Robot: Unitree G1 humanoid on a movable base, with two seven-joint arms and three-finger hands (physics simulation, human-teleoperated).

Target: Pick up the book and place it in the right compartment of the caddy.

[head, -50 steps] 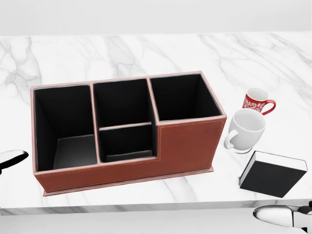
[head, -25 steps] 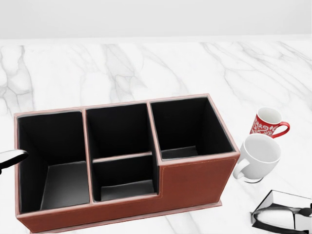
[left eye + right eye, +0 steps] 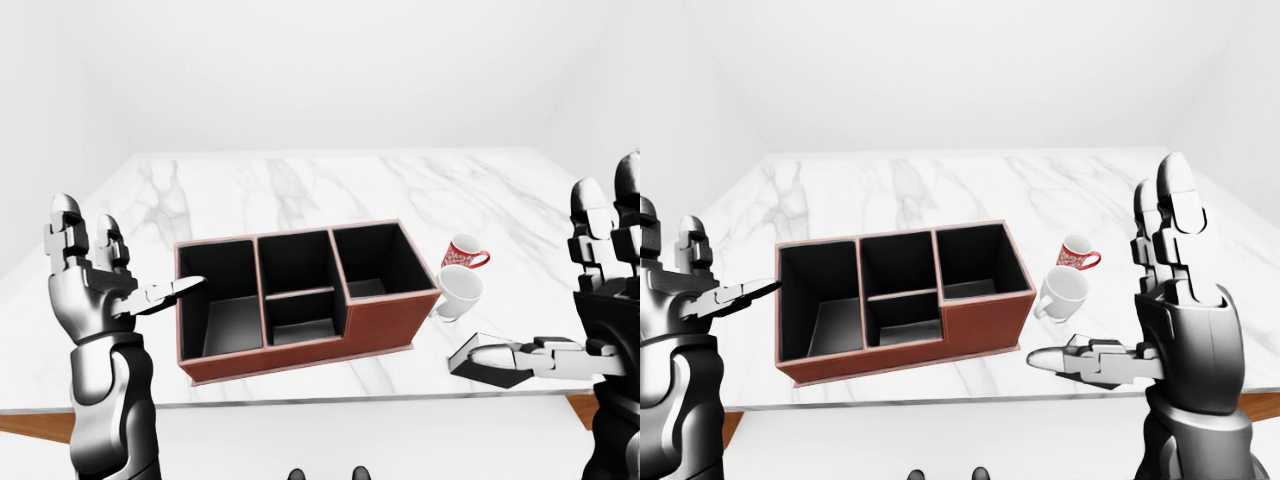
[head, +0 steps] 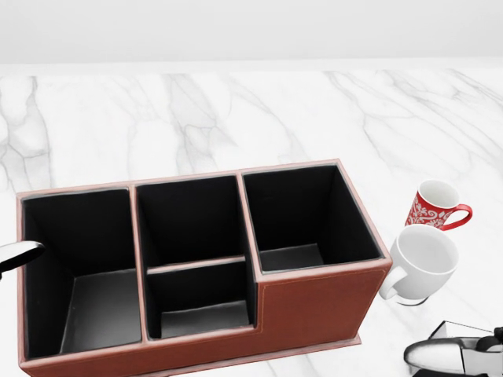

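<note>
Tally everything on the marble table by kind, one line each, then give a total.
Caddy: 1
Mugs: 2, one white, one red patterned
Book: 1, mostly hidden by the right hand
Total: 4

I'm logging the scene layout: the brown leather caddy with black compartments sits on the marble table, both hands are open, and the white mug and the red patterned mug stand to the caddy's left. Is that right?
Not quite. In the head view the white mug and the red patterned mug stand to the right of the brown leather caddy, not its left. The rest holds: it sits on the marble table, and the left hand and right hand are open.
</note>
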